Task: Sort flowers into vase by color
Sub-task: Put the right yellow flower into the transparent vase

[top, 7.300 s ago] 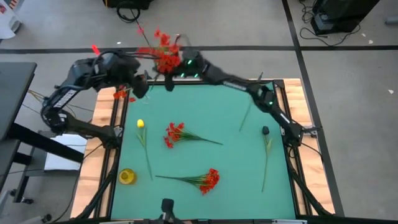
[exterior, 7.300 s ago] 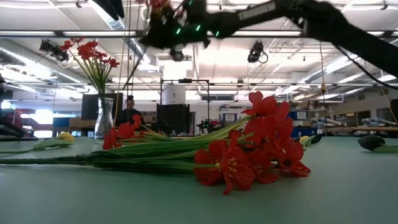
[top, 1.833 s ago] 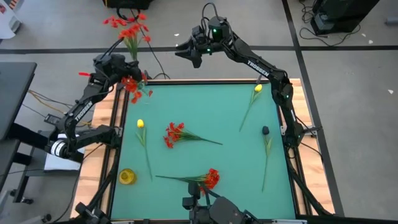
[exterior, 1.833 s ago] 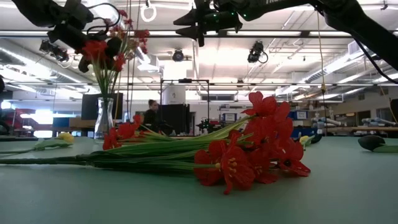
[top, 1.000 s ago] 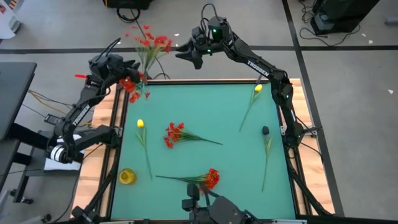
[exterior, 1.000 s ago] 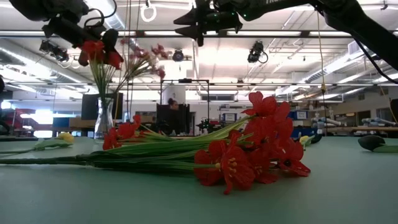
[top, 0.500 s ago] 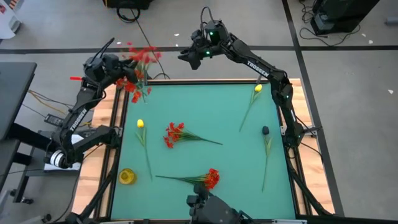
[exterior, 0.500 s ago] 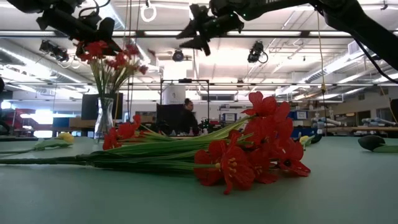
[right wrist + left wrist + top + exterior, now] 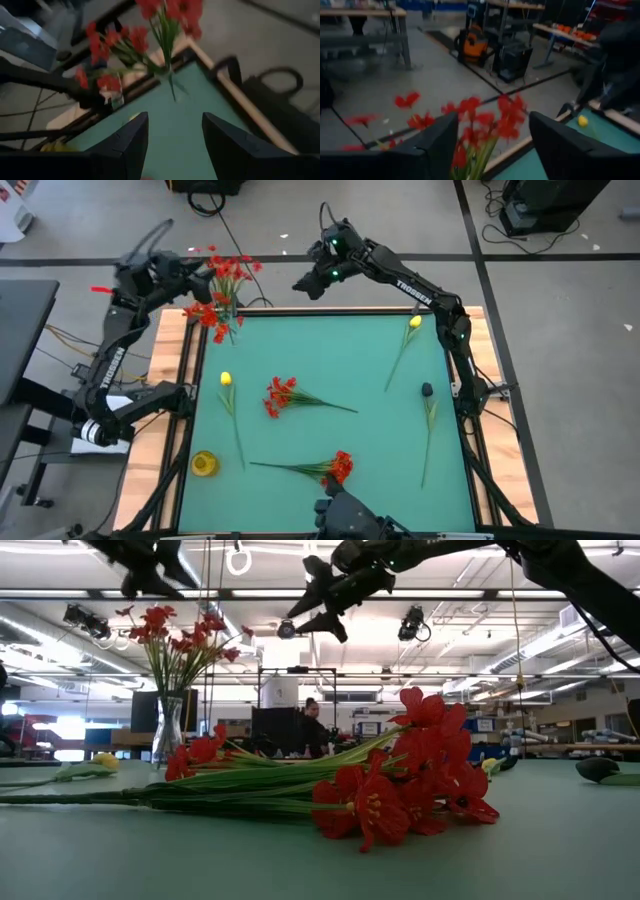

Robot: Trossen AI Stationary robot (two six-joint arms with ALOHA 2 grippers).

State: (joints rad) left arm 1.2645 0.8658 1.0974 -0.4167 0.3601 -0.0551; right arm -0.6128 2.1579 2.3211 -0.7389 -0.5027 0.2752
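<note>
— Flowers? Red sprays (image 9: 222, 280) stood in the glass vase (image 9: 167, 730) at the counter's (image 9: 330, 350) far left corner; two more red sprays (image 9: 283, 394) and yellow tulips (image 9: 226, 380) lay on the green.
— And the pincers?
— The left pincer (image 9: 188, 268) hovered just beside those blossoms, fingers apart, holding nothing. The right pincer (image 9: 305, 283) hung above the far edge, partly open, empty.
</note>
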